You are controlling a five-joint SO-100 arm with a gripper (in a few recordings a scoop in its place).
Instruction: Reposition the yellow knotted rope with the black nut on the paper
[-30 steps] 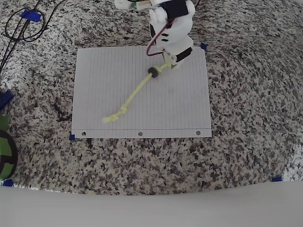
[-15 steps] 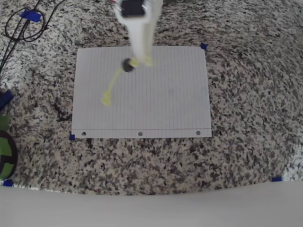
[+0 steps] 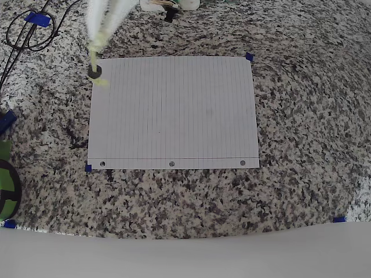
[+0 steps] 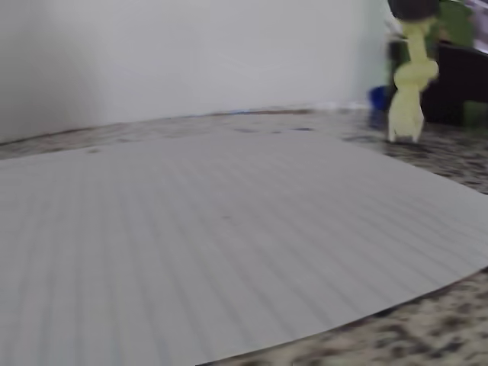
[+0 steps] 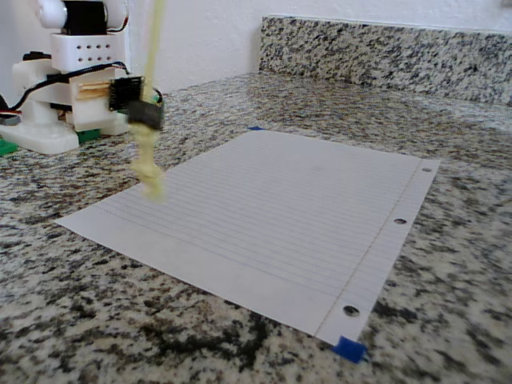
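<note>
Nearest in the fixed view, a scrap of blue tape (image 5: 350, 349) marks the paper's front corner. The paper (image 5: 280, 216) lies flat on the speckled granite counter (image 5: 448, 264), its punched holes along the right-hand edge in that view. Its lined surface is bare.

At the sheet's far left edge the rope (image 5: 150, 164) hangs upright in the air, blurred. The nut (image 5: 146, 112) is threaded on it, with a knot and a frayed end below. I cannot tell whether that end touches the sheet.

From overhead, the rope (image 3: 97, 43) and nut (image 3: 94, 71) sit at the paper's (image 3: 174, 110) upper left corner, right on its edge. The rope's upper part runs into a smeared white streak, the claw (image 3: 103, 14). It is too blurred to tell whether it is spread or pinching the rope.

The wrist view shows the paper (image 4: 213, 252) wide in front. The rope (image 4: 408, 84) dangles at the upper right, beyond the sheet's far corner, with the nut (image 4: 412, 8) at the top edge.

Behind the rope in the fixed view stands the arm's white base (image 5: 68, 80), then a granite backsplash (image 5: 384, 52). Black cables (image 3: 26, 32) coil on the counter at the overhead view's upper left.
</note>
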